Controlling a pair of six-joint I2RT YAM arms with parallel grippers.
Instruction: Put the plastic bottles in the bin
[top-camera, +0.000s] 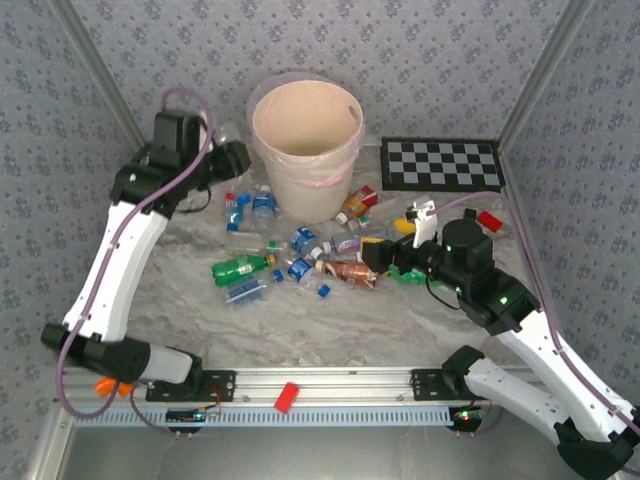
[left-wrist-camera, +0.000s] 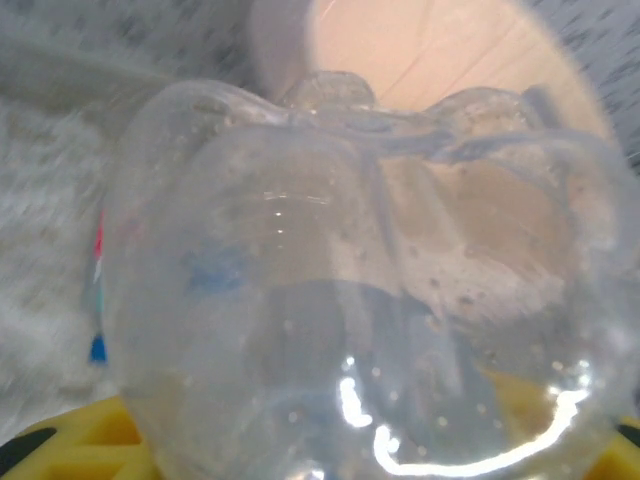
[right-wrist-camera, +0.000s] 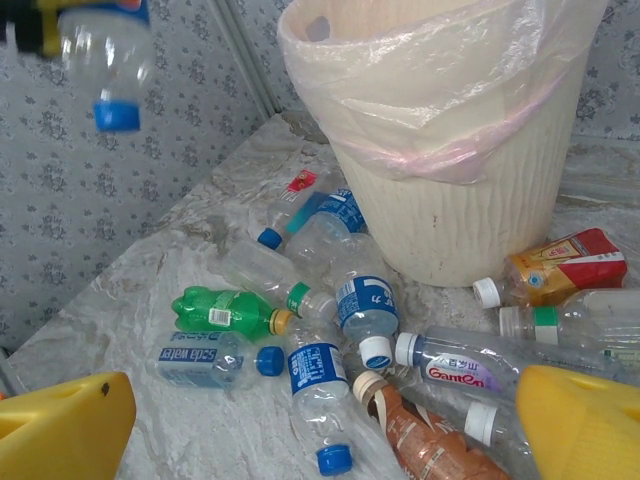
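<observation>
Top external view: the left gripper (top-camera: 232, 158) is pinching a clear bottle (left-wrist-camera: 350, 280), with the bin (top-camera: 300, 190) just ahead of it. The bin looks empty to me. Meanwhile the right gripper (top-camera: 385, 258) is spread wide, holding nothing, with roughly a dozen loose bottles (right-wrist-camera: 365, 300) scattered right in front of it. Barely started, I'd say.

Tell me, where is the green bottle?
In the top view the green bottle lies on the table, left of centre, in front of the bin, with a blue-labelled clear bottle right beside it.
</observation>
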